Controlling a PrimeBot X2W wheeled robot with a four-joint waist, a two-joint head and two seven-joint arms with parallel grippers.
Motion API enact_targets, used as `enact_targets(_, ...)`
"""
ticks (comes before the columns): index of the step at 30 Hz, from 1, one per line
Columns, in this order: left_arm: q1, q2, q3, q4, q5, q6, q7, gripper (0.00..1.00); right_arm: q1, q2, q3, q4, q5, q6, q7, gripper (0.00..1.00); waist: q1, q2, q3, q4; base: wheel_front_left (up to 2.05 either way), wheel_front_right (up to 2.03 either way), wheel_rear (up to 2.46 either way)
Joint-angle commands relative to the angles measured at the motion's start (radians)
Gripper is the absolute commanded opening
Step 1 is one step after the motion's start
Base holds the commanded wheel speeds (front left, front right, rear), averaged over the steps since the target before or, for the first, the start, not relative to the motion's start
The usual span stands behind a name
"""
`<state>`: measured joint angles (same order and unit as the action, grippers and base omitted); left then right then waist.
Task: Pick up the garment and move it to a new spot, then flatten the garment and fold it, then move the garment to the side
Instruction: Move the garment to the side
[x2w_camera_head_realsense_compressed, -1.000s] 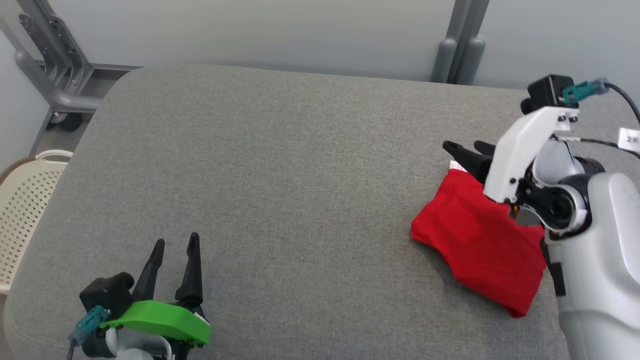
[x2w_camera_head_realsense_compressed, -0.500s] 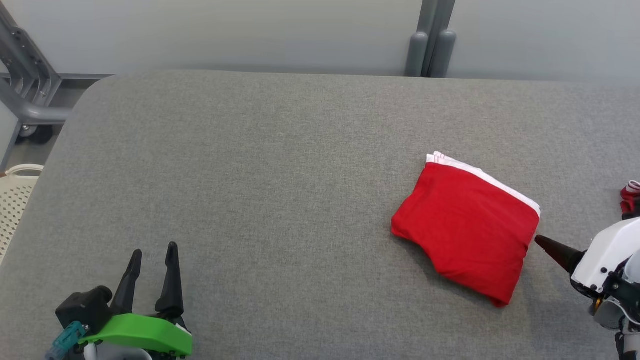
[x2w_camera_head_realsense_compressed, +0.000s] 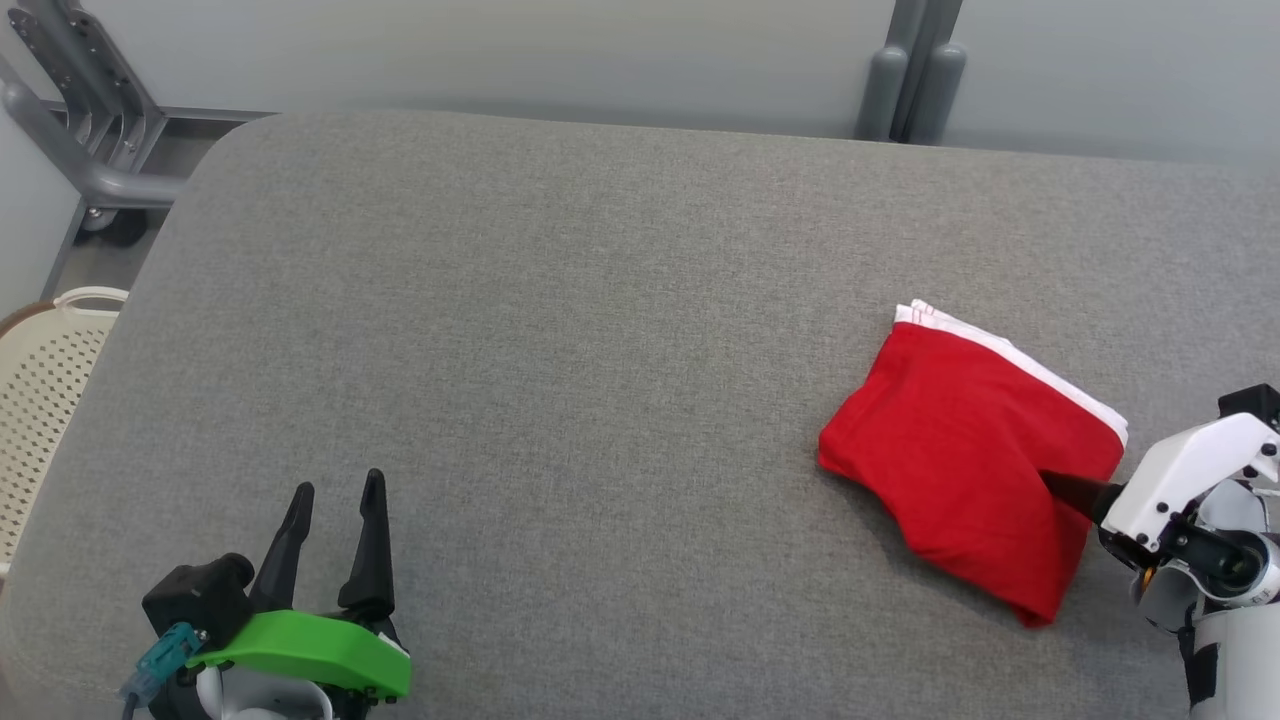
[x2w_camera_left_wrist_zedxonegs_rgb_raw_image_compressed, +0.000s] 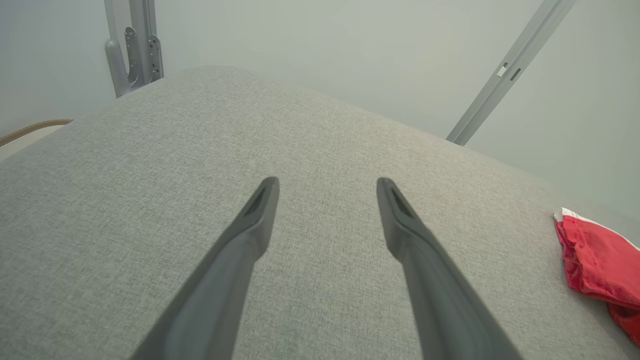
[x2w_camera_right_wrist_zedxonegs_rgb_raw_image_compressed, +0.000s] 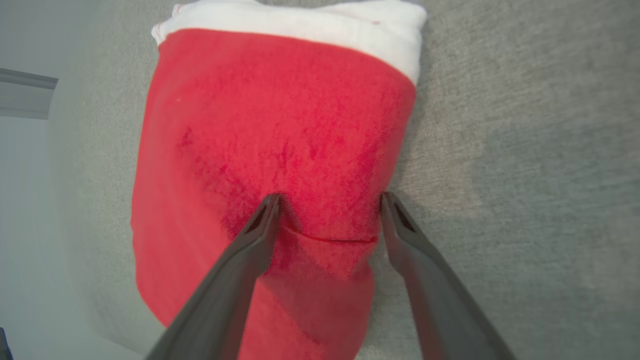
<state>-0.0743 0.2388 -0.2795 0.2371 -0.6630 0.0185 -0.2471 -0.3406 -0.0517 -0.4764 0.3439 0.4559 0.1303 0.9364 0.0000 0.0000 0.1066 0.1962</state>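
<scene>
My right gripper (x2w_camera_right_wrist_zedxonegs_rgb_raw_image_compressed: 330, 200) is spread wide, its fingertips down on one end of the garment (x2w_camera_right_wrist_zedxonegs_rgb_raw_image_compressed: 280, 125). The garment is a folded red bundle with a white band, lying on the right of the grey table (x2w_camera_head_realsense_compressed: 560, 330). Half a second ago my fingers sat just beside the cloth. My left gripper (x2w_camera_head_realsense_compressed: 337, 485) is spread too, empty over the table's near left.

Right wrist view: the bottom border cuts off the near end of the garment (x2w_camera_right_wrist_zedxonegs_rgb_raw_image_compressed: 280, 125), and the right gripper (x2w_camera_right_wrist_zedxonegs_rgb_raw_image_compressed: 330, 202) fingers cover part of it; can't tell if the tips touch the cloth.

Head view: the white wrist housing (x2w_camera_head_realsense_compressed: 1180, 470) hides one right finger. The frame clips the tabletop (x2w_camera_head_realsense_compressed: 560, 350) along its right edge, the left gripper (x2w_camera_head_realsense_compressed: 337, 482) body at the bottom and the basket (x2w_camera_head_realsense_compressed: 50, 380) at the left.

Left wrist view: the right border cuts the garment, leaving one corner visible.
</scene>
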Motion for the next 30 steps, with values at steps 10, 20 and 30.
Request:
enact_targets(10,0.006,0.006,0.017,0.000,-0.007,0.011,-0.008,1.00,-0.076,-0.001,0.161,0.090,0.088,0.001,-0.088,0.00,0.0000,0.0000,-0.002,-0.016,0.00,0.00,0.00)
enact_targets(20,0.033,0.029,0.042,-0.057,-0.005,0.032,-0.010,1.00,-0.010,-0.134,0.200,-0.153,0.128,0.001,0.071,0.00,0.0000,0.0000,0.049,-0.146,0.00,0.00,0.00)
enact_targets(30,0.003,0.037,0.047,-0.140,0.018,0.063,-0.005,1.00,0.022,-0.236,0.120,-0.297,0.119,0.001,0.165,0.00,0.0000,0.0000,0.113,-0.261,0.00,0.00,0.00)
